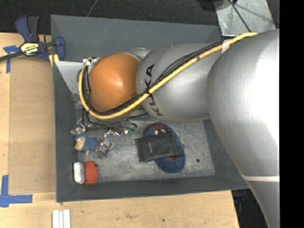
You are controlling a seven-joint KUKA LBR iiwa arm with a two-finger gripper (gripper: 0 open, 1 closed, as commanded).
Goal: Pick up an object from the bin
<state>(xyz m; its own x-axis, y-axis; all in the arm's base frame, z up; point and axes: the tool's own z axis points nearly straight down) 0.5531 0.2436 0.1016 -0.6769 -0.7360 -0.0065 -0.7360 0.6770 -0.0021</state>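
Lying in the front-left corner of the grey metal bin (63, 165) is a small red-and-white block (85, 172). Behind it sit a tan-and-blue figure (85, 144) and crumpled silvery scraps (107, 145), just below the gripper (97, 123). The arm's orange cover (111, 82) hides the gripper, so I cannot tell its state. Rightward, a dark flat pouch (156, 147) rests on a blue round pad (172, 164).

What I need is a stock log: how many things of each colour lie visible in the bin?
Orange-and-white piece: 1
Dark grey flat pouch: 1
Blue: 2, round pad and small piece
Beige piece: 1
Silvery crumpled bits: 2
Total: 7; the arm covers part of the bin.
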